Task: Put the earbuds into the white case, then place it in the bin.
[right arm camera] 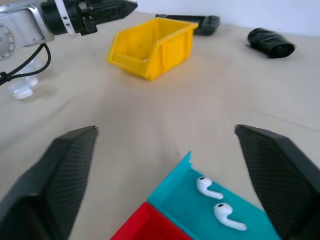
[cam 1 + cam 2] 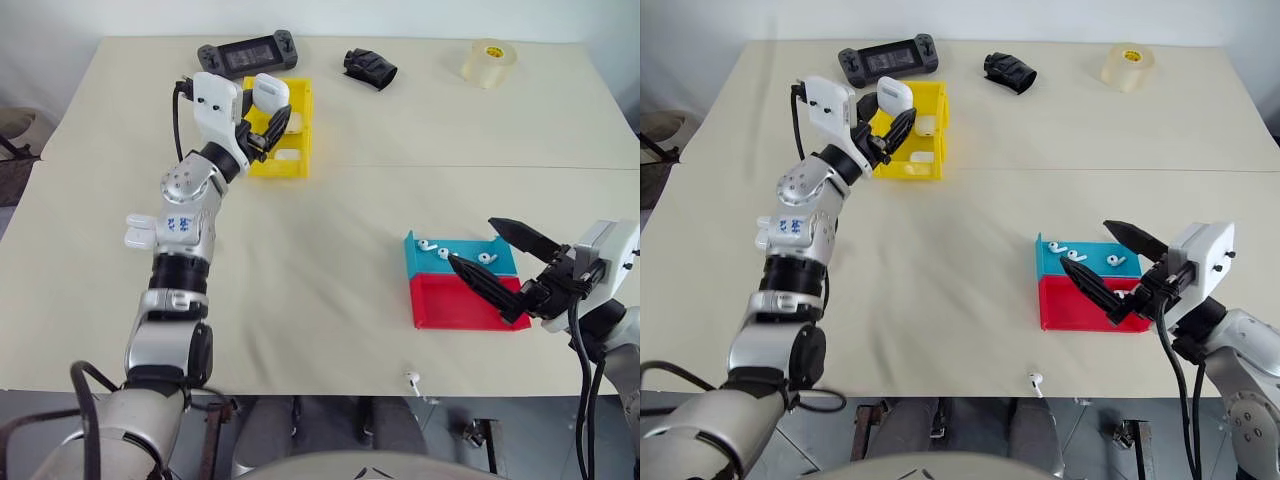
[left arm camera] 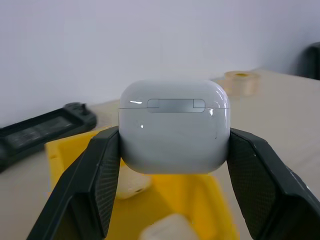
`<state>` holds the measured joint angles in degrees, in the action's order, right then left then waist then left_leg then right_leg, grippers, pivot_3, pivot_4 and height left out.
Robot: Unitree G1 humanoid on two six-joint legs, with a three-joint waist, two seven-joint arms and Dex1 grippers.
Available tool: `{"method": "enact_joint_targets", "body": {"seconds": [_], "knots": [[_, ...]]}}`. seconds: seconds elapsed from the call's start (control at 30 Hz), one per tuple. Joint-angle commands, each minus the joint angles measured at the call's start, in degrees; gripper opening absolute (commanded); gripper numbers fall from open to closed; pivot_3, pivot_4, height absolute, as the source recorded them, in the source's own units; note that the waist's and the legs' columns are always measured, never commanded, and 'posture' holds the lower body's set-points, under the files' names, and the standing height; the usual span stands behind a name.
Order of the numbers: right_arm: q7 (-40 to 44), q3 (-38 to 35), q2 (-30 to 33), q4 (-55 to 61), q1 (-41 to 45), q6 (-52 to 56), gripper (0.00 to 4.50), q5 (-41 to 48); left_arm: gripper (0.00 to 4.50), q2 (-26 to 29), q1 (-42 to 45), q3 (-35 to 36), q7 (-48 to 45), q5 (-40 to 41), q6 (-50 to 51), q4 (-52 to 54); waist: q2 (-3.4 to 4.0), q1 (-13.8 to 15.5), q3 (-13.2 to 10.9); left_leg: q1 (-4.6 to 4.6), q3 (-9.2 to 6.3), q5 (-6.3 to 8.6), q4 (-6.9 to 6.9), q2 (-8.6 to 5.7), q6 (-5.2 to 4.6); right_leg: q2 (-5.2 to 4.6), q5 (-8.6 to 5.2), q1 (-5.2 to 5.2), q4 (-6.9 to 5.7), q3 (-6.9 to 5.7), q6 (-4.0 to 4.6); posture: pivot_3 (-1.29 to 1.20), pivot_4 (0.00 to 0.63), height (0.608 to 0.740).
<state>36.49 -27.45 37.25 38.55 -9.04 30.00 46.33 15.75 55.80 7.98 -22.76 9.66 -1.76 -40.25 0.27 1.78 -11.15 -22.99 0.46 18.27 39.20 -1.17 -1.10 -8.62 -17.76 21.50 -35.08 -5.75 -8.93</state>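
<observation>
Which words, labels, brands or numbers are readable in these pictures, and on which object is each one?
No text can be read.
White case: no print visible.
Yellow bin: no label visible.
Tape roll: no readable print.
Black game console: screen dark, nothing legible.

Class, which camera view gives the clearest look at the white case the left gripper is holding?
The left wrist view: the white case sits close up, lid seam visible, clamped between the left gripper's fingers above the bin. Both eye views show it small and far, over the bin. The right wrist view catches that gripper's fingers beside the bin.
</observation>
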Motion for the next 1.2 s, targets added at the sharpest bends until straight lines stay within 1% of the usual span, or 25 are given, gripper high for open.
{"method": "enact_joint_targets", "body": {"seconds": [0.03,0.13,0.2,0.3,0.33,0.4,0.5,0.53,0.57,0.63,0.7,0.77,0.83,0.9,1.0,1.1,1.2], "knots": [[-1.8,-0.7,-0.6,3.2,0.0,-1.3,4.49,0.7,2.93,0.0,5.7,0.9,1.5,-0.9,-4.4,-10.3,-0.04,-0.1,0.0,0.0,-0.01,0.0,-0.01,0.0,0.0,0.0,0.0,0.0,0.0,-0.01,0.0,0.0,0.15,0.74],[-2.7,0.0,-0.8,4.0,0.3,-1.4,4.49,0.9,2.93,-0.4,8.9,1.0,1.6,-1.3,-5.6,-17.1,-0.09,-0.1,-0.1,-0.01,0.01,0.0,-0.01,0.0,0.0,0.0,0.0,0.01,0.0,-0.02,0.0,0.0,0.15,0.74],[-3.2,0.5,-1.0,4.3,0.6,-1.4,4.5,1.0,3.54,-0.7,9.4,0.5,0.3,-1.4,-6.7,-18.2,-0.12,-0.2,-0.1,-0.01,0.02,0.0,-0.01,0.0,0.0,0.0,0.0,0.01,-0.01,-0.02,-0.01,0.0,0.15,0.74],[-3.5,1.7,-1.5,4.5,0.7,-1.4,4.5,0.7,4.46,-0.6,8.2,-0.3,-0.7,-1.9,-8.3,-15.6,-0.14,-0.2,-0.1,-0.02,0.01,0.0,-0.01,0.0,0.0,0.0,0.0,0.02,-0.01,-0.02,-0.01,0.0,0.15,0.74],[-3.5,1.9,-1.6,4.5,0.7,-1.5,4.5,0.6,4.46,-0.8,7.4,-0.3,-2.1,-1.3,-8.4,-14.0,-0.14,-0.2,-0.1,-0.01,0.0,0.0,-0.01,0.01,0.0,0.0,0.0,0.02,-0.02,-0.02,-0.01,0.0,0.15,0.74],[-3.5,2.6,-1.8,4.1,0.8,-1.7,4.5,0.4,4.46,-0.8,4.1,-0.4,-5.0,0.1,-8.5,-7.7,-0.14,-0.3,-0.1,-0.01,0.01,0.0,-0.01,0.01,0.0,0.0,0.0,0.03,-0.02,-0.02,0.0,0.0,0.15,0.74],[-3.1,3.2,-1.9,3.5,1.1,-1.9,4.5,0.2,4.46,0.2,-3.3,-2.2,-11.6,1.9,-7.0,5.0,-0.13,-0.5,-0.1,0.0,0.01,0.0,-0.01,0.02,0.0,0.0,0.0,0.03,-0.02,-0.01,0.0,0.0,0.15,0.74],[-2.8,3.3,-1.7,3.1,1.4,-1.9,4.5,0.2,4.46,1.1,-7.2,-2.8,-14.9,3.7,-4.9,10.9,-0.13,-0.6,-0.1,0.01,0.01,0.0,-0.02,0.04,0.01,0.01,0.0,0.03,-0.03,0.0,0.0,0.0,0.15,0.74],[-2.2,3.4,-1.2,2.5,1.7,-1.9,4.5,0.2,4.46,2.4,-11.6,-3.5,-19.3,6.8,-1.0,17.4,-0.13,-0.7,-0.1,0.02,0.01,-0.01,-0.02,0.05,0.02,0.01,0.0,0.03,-0.05,-0.01,0.0,0.0,0.15,0.74],[-1.1,3.4,-0.5,1.4,2.2,-1.9,4.5,0.5,4.46,4.8,-17.7,-4.0,-23.0,8.9,1.6,25.4,-0.13,-1.1,-0.1,0.09,0.02,-0.01,-0.04,0.09,0.02,0.03,0.0,0.04,-0.11,0.06,0.01,0.0,0.15,0.74],[0.6,3.5,0.6,-0.3,3.0,-2.1,4.5,0.3,4.46,10.2,-25.7,-4.7,-31.7,12.1,3.2,33.1,-0.13,-1.1,-0.1,0.11,-0.02,-0.02,-0.03,0.1,0.03,0.03,-0.01,0.03,-0.13,0.08,0.01,0.0,0.15,0.74],[2.1,3.5,1.4,-1.5,3.8,-2.7,4.5,0.0,4.46,13.6,-30.5,-4.7,-37.2,15.2,5.0,37.9,-0.13,-1.2,-0.1,0.19,-0.04,-0.02,-0.06,0.13,0.04,0.03,-0.01,0.03,-0.14,0.2,0.02,0.0,0.15,0.74],[3.2,3.8,2.3,-2.5,5.5,-2.6,4.5,0.2,4.46,15.3,-33.5,-2.9,-39.8,18.6,5.6,40.7,-0.13,-0.5,-0.1,0.36,-0.08,-0.01,-0.14,0.14,0.03,0.03,-0.02,-0.02,-0.16,0.36,0.04,0.0,0.15,0.74],[4.7,4.4,3.5,-3.9,6.9,-2.3,4.5,0.1,4.46,16.6,-36.9,0.3,-38.3,17.9,2.9,42.0,-0.12,-0.2,-0.1,0.38,-0.13,-0.01,-0.11,0.21,0.02,0.01,-0.02,-0.05,-0.15,0.45,0.04,0.0,0.15,0.74],[7.0,4.4,4.6,-5.7,6.8,-2.2,4.5,-0.5,4.46,18.4,-40.4,2.2,-36.4,17.3,4.2,44.5,-0.15,-0.2,-0.1,0.55,-0.09,0.04,-0.13,0.29,-0.06,0.01,-0.02,-0.16,-0.14,0.53,0.03,0.0,0.15,0.74],[9.6,4.1,5.3,-9.2,6.4,-2.7,4.5,-1.5,4.46,19.4,-45.5,8.1,-32.0,19.5,6.8,47.7,-0.15,-0.4,-0.1,0.59,0.0,0.06,-0.2,0.31,-0.09,-0.01,-0.02,-0.15,-0.13,0.6,0.03,0.0,0.15,0.74],[11.3,3.8,5.4,-11.7,5.9,-3.6,4.5,-2.7,4.46,19.6,-47.0,10.2,-28.5,20.1,9.7,49.4,-0.15,-0.4,-0.1,0.61,0.05,0.06,-0.2,0.37,-0.09,0.03,-0.02,-0.14,-0.14,0.63,0.03,0.0,0.15,0.74]]}}
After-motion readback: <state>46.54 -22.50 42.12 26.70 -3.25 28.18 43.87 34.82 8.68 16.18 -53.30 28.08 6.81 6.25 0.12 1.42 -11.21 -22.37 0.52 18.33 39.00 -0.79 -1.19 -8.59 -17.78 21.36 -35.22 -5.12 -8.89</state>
